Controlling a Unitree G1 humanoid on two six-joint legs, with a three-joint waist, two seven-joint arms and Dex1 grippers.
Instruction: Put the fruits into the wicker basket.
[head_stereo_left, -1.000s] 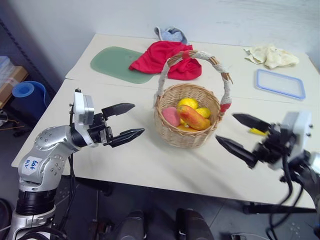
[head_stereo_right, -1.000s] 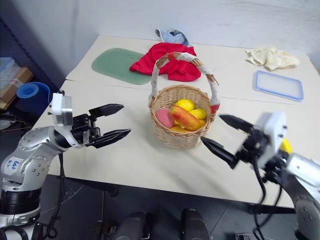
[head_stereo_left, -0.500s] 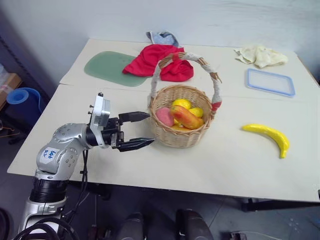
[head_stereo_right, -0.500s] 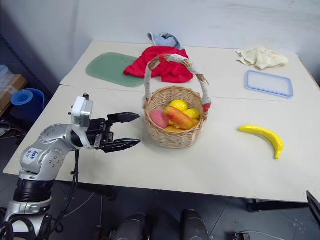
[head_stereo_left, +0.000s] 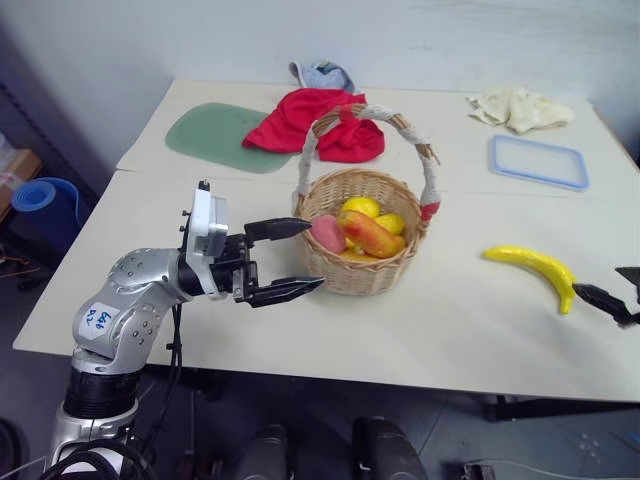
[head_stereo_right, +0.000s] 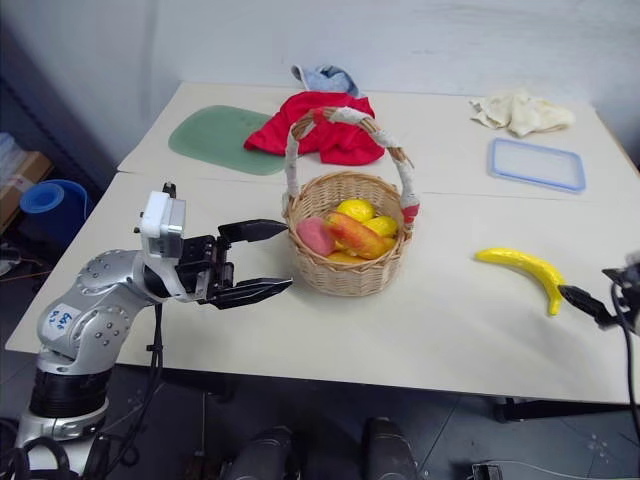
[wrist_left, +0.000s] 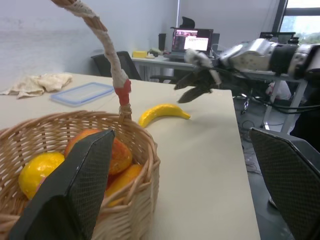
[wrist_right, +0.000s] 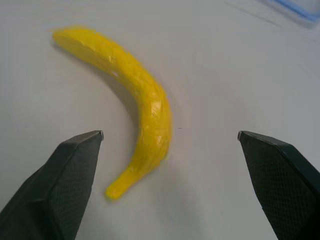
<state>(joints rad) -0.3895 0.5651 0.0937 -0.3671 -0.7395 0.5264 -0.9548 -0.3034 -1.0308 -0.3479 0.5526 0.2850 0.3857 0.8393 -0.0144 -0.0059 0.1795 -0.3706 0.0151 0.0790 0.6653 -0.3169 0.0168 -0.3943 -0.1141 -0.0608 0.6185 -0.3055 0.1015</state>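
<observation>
Moved since earlier: right tool (head_stereo_left: 617, 292) swung from in front of the wicker basket (head_stereo_left: 362, 262) out to the tabletop's right edge; left tool (head_stereo_left: 285, 258) drew in slightly from just left of the basket to just beside its wall. Camera also shifted.
Head views, basket: upright near the middle of the tabletop (head_stereo_left: 420, 330), handle arched over it.
Head views, fruit inside: pink peach (head_stereo_left: 327, 233), red-to-yellow mango (head_stereo_left: 367, 233), lemons (head_stereo_left: 361, 207) behind them.
Head views, banana (head_stereo_left: 532, 271): lying on the tabletop, well to the right of the basket, outside it.
Head views, left tool: released, fingers spread, tips at the basket's left wall; contact cannot be told.
Head views, right tool: fingertips near the banana's lower end, apart from it.
Head views, background: red cloth (head_stereo_left: 315, 120), green mat (head_stereo_left: 218, 137), blue-rimmed tray (head_stereo_left: 538, 161), pale rag (head_stereo_left: 517, 106) at the far side.
Left wrist view: one finger (wrist_left: 75, 190) lies across the basket rim (wrist_left: 135, 150), the other stands clear to the side; banana and right tool beyond.
Right wrist view: tool released, fingers (wrist_right: 55, 185) wide apart, banana (wrist_right: 135, 95) lying between and ahead of them, untouched.
</observation>
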